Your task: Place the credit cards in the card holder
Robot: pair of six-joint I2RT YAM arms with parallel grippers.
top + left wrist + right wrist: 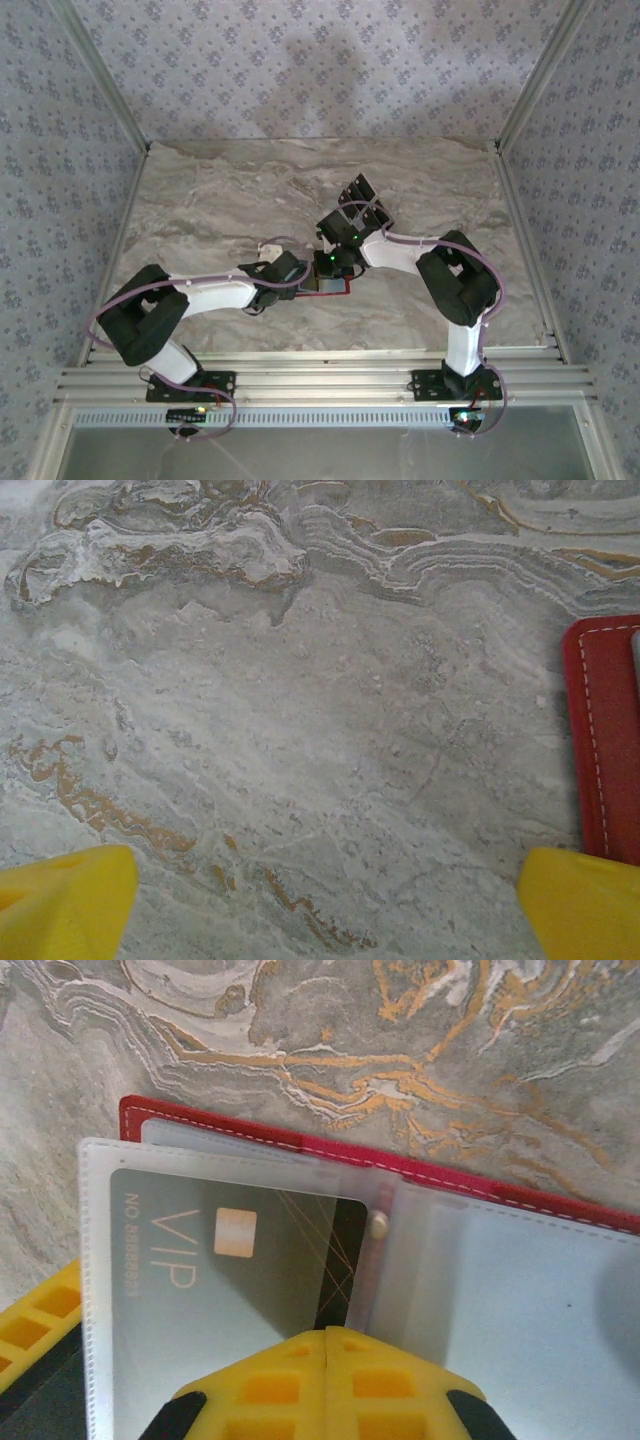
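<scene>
Red stitched card holder, sleeved credit card, right hand closed, left hand splayed.

**Two white-and-black arms with yellow tips**

Built alike on the left arm and the right arm: white tubular links set between bulky black joint housings. Bolted down on flat black base plates. Trailed by thin lilac cables, hanging in loose loops along the links. Marked near the right wrist only by a small green light. Tipped with bright yellow plastic jaws. On the right side, moulded with rows of shallow rectangular pockets and backed by rounded black pieces. On the left side, seen as two plain, smooth yellow corners.
</scene>
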